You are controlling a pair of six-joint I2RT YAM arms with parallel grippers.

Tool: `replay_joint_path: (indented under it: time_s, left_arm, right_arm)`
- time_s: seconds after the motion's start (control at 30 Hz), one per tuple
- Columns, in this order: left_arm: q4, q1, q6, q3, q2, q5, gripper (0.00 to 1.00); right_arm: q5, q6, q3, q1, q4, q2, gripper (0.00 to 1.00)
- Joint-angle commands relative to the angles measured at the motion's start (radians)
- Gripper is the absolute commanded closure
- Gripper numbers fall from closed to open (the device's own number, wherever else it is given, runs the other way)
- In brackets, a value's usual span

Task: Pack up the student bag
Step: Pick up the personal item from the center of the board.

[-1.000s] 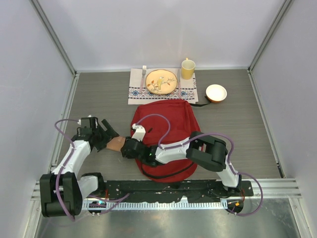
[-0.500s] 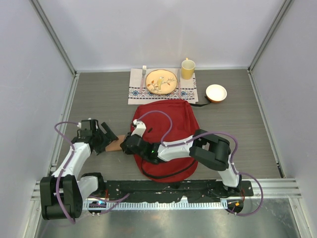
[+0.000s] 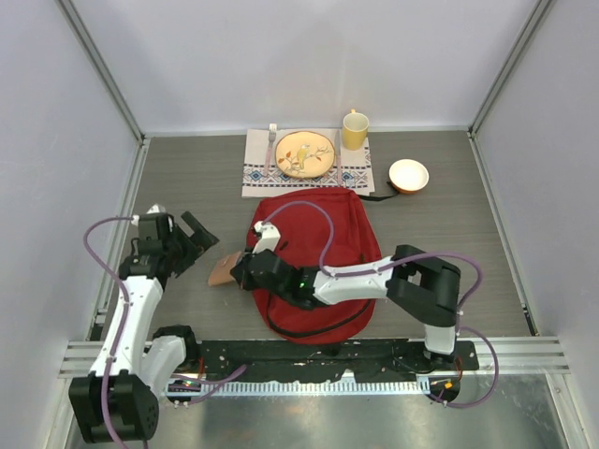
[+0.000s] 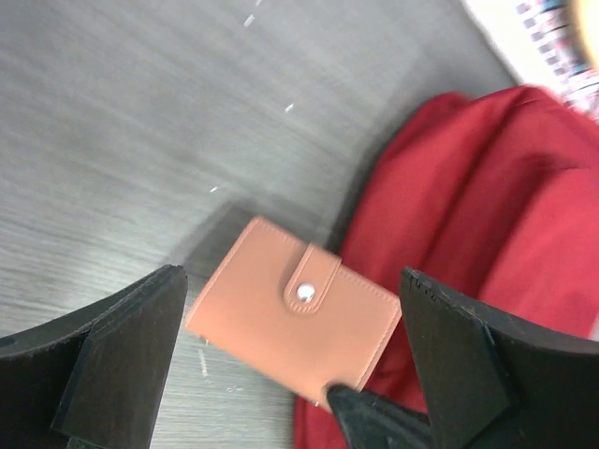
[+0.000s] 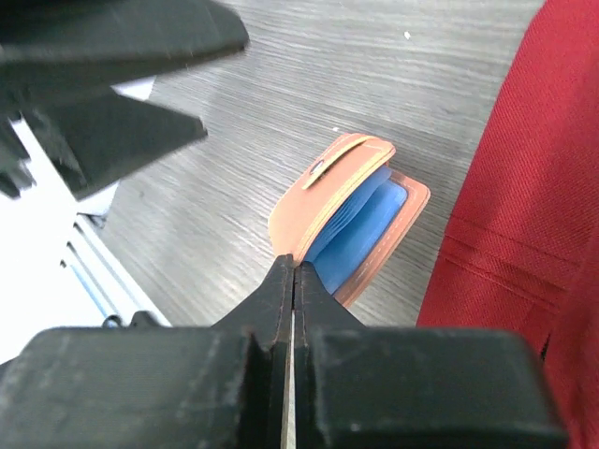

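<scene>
Our right gripper (image 5: 293,271) pinches shut on a corner of the brown wallet (image 5: 346,210) while our left gripper (image 4: 290,351) gapes wide to its left. Just right lies the red student bag (image 3: 351,234), soft and floppy, we judge; best lifted by its zipper edge.

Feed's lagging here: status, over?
Left gripper open, not touching wallet. Right gripper shut on wallet's corner, beside student bag. Bag lies flat; right arm crosses over it.
</scene>
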Motion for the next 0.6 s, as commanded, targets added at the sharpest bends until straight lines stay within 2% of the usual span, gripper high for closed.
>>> replay_joint_path:
  time_s: [0.0,0.13,0.23,0.27,0.43,0.47,0.57]
  left_arm:
    - [-0.084,0.0,-0.007,0.135,-0.08,-0.019,0.0]
    - [-0.124,0.0,-0.006,0.182,-0.114,-0.042,0.0]
    - [-0.118,0.0,-0.018,0.183,-0.128,0.005,0.0]
    - [-0.104,0.0,-0.024,0.174,-0.128,0.06,0.0]
    - [0.163,0.0,-0.158,0.027,-0.133,0.328,0.01]
    - [0.277,-0.002,-0.19,-0.002,-0.133,0.402,0.0]
    - [0.404,-0.037,-0.256,-0.088,-0.12,0.43,0.01]
  right_arm:
    - [-0.014,-0.093,-0.046,0.01,0.091,-0.169,0.99]
    - [-0.003,-0.148,-0.093,0.011,0.091,-0.275,0.99]
    - [0.055,-0.17,-0.138,0.01,0.051,-0.381,0.99]
    - [0.073,-0.176,-0.18,0.01,0.047,-0.41,0.99]
    - [0.162,-0.161,-0.353,0.011,-0.007,-0.64,0.99]
    - [0.173,-0.152,-0.378,0.01,-0.015,-0.672,0.99]
    - [0.182,-0.118,-0.475,0.008,-0.041,-0.783,0.99]
